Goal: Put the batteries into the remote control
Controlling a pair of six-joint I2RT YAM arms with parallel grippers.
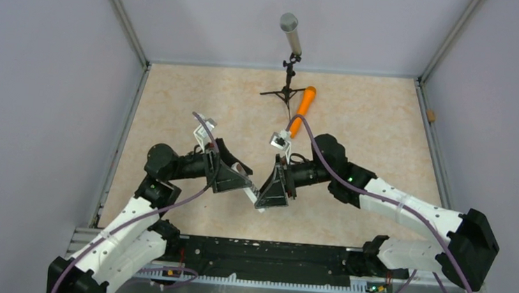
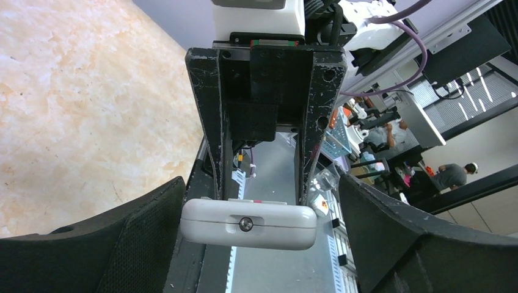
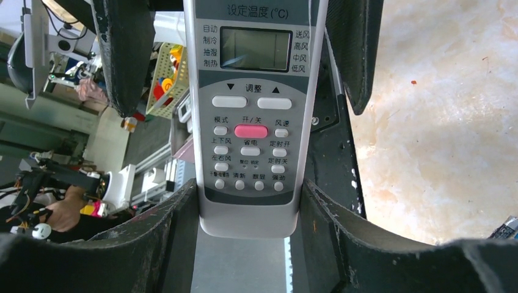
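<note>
The white remote control [image 3: 250, 122] is held in the air between the two grippers, with its dark screen and buttons facing the right wrist camera. My right gripper [image 3: 248, 204] is shut on its long sides. In the left wrist view I see the remote's end [image 2: 248, 223] end-on, with a small screw. My left gripper [image 2: 259, 244] stands open around that end, and a gap shows on the right side. In the top view the grippers meet low in the middle, left [image 1: 243, 186] and right [image 1: 272, 195], and only a white sliver of the remote [image 1: 251, 197] shows. Part of a battery is in view on the table, at the lower right edge of the right wrist view.
A long orange cylinder [image 1: 305, 102] lies on the beige table at the back. Next to it a grey microphone [image 1: 289, 31] stands on a black tripod [image 1: 287, 87]. Grey walls close the sides and back. A black rail [image 1: 269, 254] runs along the near edge.
</note>
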